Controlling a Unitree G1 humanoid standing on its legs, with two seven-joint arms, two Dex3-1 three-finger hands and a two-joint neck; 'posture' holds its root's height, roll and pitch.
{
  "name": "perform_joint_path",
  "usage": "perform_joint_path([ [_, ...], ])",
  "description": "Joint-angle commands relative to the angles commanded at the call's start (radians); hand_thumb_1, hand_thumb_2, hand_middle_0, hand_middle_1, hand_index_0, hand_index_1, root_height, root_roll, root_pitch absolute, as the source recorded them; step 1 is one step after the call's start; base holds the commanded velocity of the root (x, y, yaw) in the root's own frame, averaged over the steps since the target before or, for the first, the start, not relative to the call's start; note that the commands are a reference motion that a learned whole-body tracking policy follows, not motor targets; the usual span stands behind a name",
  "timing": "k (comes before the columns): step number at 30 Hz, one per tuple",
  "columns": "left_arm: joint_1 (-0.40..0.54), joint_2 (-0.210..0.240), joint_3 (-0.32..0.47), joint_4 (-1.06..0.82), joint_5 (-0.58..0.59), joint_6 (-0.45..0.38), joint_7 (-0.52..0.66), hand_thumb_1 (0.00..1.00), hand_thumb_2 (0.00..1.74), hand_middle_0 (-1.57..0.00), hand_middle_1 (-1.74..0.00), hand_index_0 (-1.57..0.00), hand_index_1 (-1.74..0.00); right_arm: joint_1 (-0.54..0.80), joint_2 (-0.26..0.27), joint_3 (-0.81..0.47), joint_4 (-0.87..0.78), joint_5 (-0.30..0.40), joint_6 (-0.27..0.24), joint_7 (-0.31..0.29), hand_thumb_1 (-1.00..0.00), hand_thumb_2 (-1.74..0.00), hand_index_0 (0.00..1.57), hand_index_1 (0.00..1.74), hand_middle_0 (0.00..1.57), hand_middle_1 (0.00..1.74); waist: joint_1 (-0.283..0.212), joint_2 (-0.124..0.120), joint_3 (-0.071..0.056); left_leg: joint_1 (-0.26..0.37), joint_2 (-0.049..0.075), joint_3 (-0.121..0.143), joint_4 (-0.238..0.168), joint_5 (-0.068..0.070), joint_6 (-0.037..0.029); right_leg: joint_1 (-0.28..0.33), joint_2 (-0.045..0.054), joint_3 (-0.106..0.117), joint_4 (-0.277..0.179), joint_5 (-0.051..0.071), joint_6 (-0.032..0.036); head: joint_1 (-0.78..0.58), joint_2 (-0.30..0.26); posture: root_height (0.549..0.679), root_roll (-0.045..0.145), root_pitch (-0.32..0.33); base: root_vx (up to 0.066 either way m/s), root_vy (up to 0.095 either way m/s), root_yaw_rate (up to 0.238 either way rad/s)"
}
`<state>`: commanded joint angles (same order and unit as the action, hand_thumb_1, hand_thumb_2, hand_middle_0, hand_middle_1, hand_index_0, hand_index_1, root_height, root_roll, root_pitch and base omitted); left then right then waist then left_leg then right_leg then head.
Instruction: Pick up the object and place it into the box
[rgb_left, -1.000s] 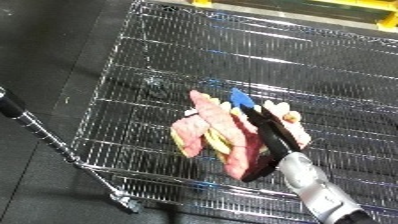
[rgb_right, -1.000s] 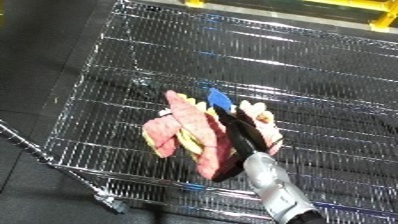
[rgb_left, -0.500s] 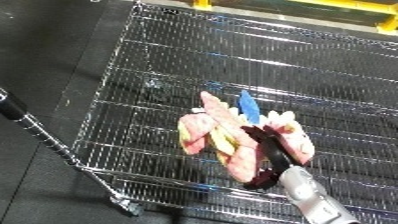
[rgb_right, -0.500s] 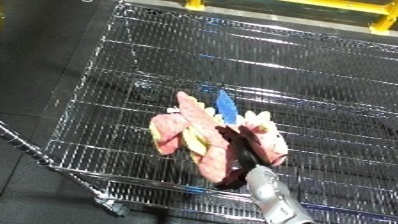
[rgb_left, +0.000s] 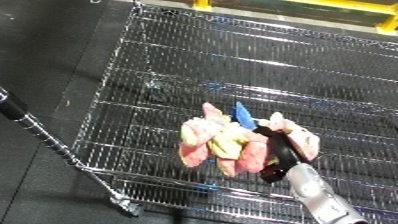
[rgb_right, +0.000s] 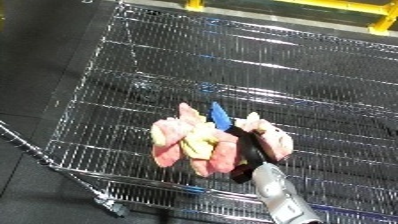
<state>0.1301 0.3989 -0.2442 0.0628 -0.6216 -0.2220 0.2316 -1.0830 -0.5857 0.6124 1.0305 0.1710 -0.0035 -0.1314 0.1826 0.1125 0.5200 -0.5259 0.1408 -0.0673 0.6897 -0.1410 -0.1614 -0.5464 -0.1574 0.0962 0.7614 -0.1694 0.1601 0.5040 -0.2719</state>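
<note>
A soft toy (rgb_left: 222, 145) in pink and pale yellow, with a blue tip (rgb_left: 242, 114) sticking up, hangs over the wire shelf (rgb_left: 178, 65) of a metal rack. My right hand (rgb_left: 279, 152) is shut on it, black fingers curled round its right side, with the silver forearm (rgb_left: 320, 197) coming in from the lower right. The toy is above the shelf's near part, close to its front rim. The left hand shows in neither view.
The wire shelf fills most of the picture, and dark floor shows through its mesh. The rack's post stands at the lower left. A yellow rail (rgb_left: 293, 6) lies along the far edge. Dark floor (rgb_left: 53, 55) lies to the left.
The background has hardly shifted, so the camera stayed put. My right hand and the toy sit slightly lower and nearer the shelf's front rim; the grip is unchanged.
</note>
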Motion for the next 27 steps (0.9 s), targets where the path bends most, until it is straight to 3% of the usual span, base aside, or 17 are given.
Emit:
perform_joint_path([
  [7, -0.009, -0.003, 0.001, 0.031, 0.015, 0.009, 0.007, 1.00, 1.74, -1.57, -1.74, -1.57, -1.74, 0.064, -0.050, -0.088, -0.145, 0.061, -0.043, -0.075, -1.00, -1.74, 1.57, 1.74, 1.57, 1.74, -0.035, -0.011, 0.000, 0.029, 0.010, 0.014, -0.008, -0.001, 0.0037, 0.017, 0.0002, 0.007, -0.004, 0.005, 0.0025, 0.009, -0.016, 0.617, 0.031, -0.048, -0.016, -0.014, -0.077],
  [14, -0.021, -0.015, 0.001, 0.064, 0.037, 0.013, 0.011, 1.00, 1.74, -1.57, -1.74, -1.57, -1.74, 0.241, -0.093, -0.264, -0.363, 0.119, -0.101, -0.163, -1.00, -1.74, 1.57, 1.74, 1.57, 1.74, -0.090, -0.021, 0.000, 0.070, 0.019, 0.033, -0.028, -0.004, 0.0097, 0.043, -0.0048, 0.016, -0.019, 0.009, 0.0079, 0.007, -0.023, 0.618, 0.039, -0.071, -0.005, -0.010, -0.108],
  [15, -0.025, -0.021, 0.002, 0.071, 0.044, 0.013, 0.014, 1.00, 1.74, -1.57, -1.74, -1.57, -1.74, 0.343, -0.088, -0.346, -0.474, 0.138, -0.123, -0.191, -1.00, -1.74, 1.57, 1.74, 1.57, 1.74, -0.111, -0.026, 0.000, 0.078, 0.021, 0.039, -0.027, -0.006, 0.0124, 0.048, -0.0055, 0.020, -0.020, 0.009, 0.0099, 0.010, -0.027, 0.618, 0.041, -0.079, 0.003, -0.005, -0.108],
  [16, -0.025, -0.021, 0.002, 0.071, 0.044, 0.013, 0.014, 1.00, 1.74, -1.57, -1.74, -1.57, -1.74, 0.343, -0.088, -0.346, -0.474, 0.138, -0.123, -0.191, -1.00, -1.74, 1.57, 1.74, 1.57, 1.74, -0.111, -0.026, 0.000, 0.078, 0.021, 0.039, -0.027, -0.006, 0.0124, 0.048, -0.0055, 0.020, -0.020, 0.009, 0.0099, 0.010, -0.027, 0.618, 0.041, -0.079, 0.003, -0.005, -0.108],
  [19, -0.032, -0.042, 0.012, 0.085, 0.049, 0.015, 0.022, 1.00, 1.74, -1.57, -1.74, -1.57, -1.74, 0.542, -0.045, -0.511, -0.683, 0.191, -0.178, -0.236, -1.00, -1.74, 1.57, 1.74, 1.57, 1.74, -0.155, -0.033, 0.000, 0.094, 0.023, 0.052, -0.021, -0.015, 0.0182, 0.061, -0.0051, 0.029, -0.025, 0.009, 0.0130, 0.053, -0.045, 0.617, 0.047, -0.098, 0.008, -0.012, -0.117],
  [27, -0.038, -0.066, 0.003, 0.092, 0.046, 0.036, 0.022, 1.00, 1.74, -1.57, -1.74, -1.57, -1.74, 0.779, 0.049, -0.748, -0.897, 0.297, -0.276, -0.274, -1.00, -1.74, 1.57, 1.74, 1.57, 1.74, -0.230, -0.033, 0.000, 0.140, 0.028, 0.080, -0.014, -0.031, 0.0253, 0.096, -0.0037, 0.050, -0.040, 0.011, 0.0157, 0.148, -0.108, 0.616, 0.057, -0.137, 0.021, -0.003, -0.145],
])
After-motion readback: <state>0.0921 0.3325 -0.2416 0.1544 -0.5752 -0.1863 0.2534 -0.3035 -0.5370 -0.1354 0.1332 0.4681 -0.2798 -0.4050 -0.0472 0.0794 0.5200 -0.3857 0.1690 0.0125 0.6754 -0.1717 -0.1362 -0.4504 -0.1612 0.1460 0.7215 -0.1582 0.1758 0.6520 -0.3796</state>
